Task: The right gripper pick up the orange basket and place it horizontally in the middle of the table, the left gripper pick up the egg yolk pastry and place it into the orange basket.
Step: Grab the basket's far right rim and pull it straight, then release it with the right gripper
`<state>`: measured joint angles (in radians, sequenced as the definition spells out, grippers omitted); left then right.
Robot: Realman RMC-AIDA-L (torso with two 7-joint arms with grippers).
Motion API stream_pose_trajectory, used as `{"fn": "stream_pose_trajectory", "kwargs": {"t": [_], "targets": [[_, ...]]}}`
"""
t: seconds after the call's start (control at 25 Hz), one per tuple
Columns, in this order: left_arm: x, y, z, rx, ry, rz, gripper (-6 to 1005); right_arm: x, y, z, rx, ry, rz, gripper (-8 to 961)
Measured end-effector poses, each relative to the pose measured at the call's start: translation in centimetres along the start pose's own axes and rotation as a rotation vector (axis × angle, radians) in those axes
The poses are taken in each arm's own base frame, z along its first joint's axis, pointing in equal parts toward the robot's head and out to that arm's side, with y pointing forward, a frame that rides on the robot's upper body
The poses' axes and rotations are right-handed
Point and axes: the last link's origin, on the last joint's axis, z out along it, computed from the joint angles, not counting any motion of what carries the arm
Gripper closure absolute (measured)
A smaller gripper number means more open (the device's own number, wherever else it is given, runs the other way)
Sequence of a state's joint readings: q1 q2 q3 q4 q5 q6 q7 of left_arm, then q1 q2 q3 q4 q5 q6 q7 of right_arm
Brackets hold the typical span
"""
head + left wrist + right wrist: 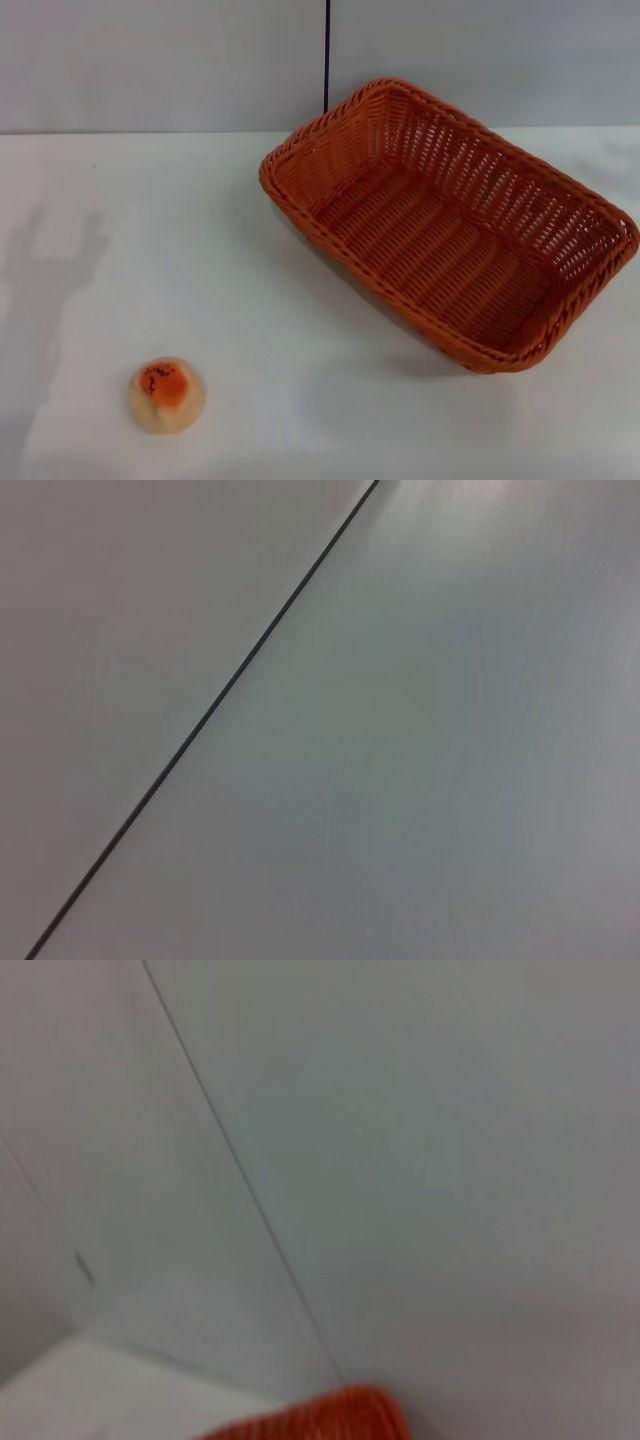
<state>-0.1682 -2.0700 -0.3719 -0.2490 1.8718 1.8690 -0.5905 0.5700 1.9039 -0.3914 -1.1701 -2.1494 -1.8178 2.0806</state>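
Even, soft light; one wrist view is blurred.

From the head view you see the table (pixel 300 420) lit brightly, with a faint arm-shaped shadow at its left and a soft shadow under the orange basket (pixel 450 230). The egg yolk pastry (pixel 166 395) looks sharp. In the right wrist view everything is out of focus, and the basket corner smears.

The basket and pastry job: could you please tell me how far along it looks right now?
Nothing looks finished. The basket sits skewed toward the right rear of the table, empty, not squared in the middle. Nothing is in hand: neither pincer shows in any view. The pastry lies untouched at the front left. Left: reposition the basket, then drop the pastry in.
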Motion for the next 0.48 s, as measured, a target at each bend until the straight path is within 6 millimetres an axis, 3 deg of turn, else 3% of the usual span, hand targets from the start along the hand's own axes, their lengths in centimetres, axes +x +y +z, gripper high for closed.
{"fn": "stream_pose_trajectory", "kwargs": {"t": [0.04,0.24,0.48], "targets": [[-0.2,0.1,0.1,-0.004,-0.007,-0.004,174,-1.0,-0.1,0.7,0.013,0.104,-0.004,320],[-0.3,0.2,0.2,-0.008,-0.015,-0.008,175,-2.4,0.0,3.2,0.047,0.347,-0.064,296],[-0.7,0.1,0.4,0.000,-0.032,-0.012,177,-2.8,0.6,5.1,0.054,0.469,-0.125,295]]}}
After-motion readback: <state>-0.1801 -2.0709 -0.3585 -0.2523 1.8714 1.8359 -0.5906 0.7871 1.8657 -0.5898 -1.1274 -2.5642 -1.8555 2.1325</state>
